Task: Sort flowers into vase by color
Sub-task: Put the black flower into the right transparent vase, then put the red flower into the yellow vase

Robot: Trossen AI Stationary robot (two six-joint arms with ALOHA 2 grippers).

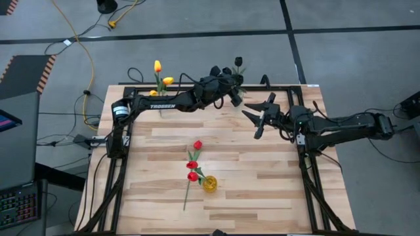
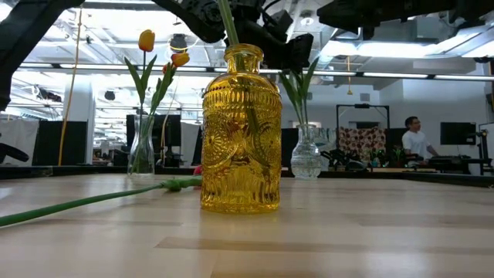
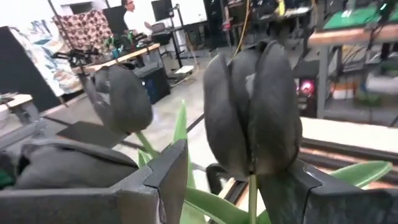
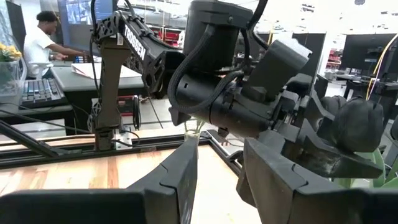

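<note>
Pale wooden planks make up the table (image 1: 262,190), seen from above on a grey floor crossed by dark tape lines. At its centre, toward six o'clock, a yellow glass vase (image 1: 209,184) stands with a red tulip standing in it and another lying beside it, head toward twelve o'clock. At eleven o'clock yellow-orange tulips (image 1: 158,73) stand upright. The left gripper (image 1: 235,94) hovers at the twelve o'clock edge, just beside black tulips (image 1: 237,62). The right gripper (image 1: 262,113) sits near it, toward three o'clock, its jaws spread and empty.

From table height, the yellow glass vase fills the middle, a green stem (image 2: 100,198) lying on the wood at its nine o'clock side. Behind, a clear vase (image 2: 142,147) holds the yellow-orange tulips at ten o'clock, and another clear vase (image 2: 306,154) stands at two o'clock. A person (image 2: 415,139) is in the room beyond.

Through the left wrist camera, the jaws stand apart around a black tulip head (image 3: 252,112) with its stem between them; whether they pinch the stem, I cannot tell. A second black head (image 3: 121,96) is beside it.

Through the right wrist camera, the spread fingers (image 4: 180,171) frame the left arm (image 4: 230,93) close ahead.
</note>
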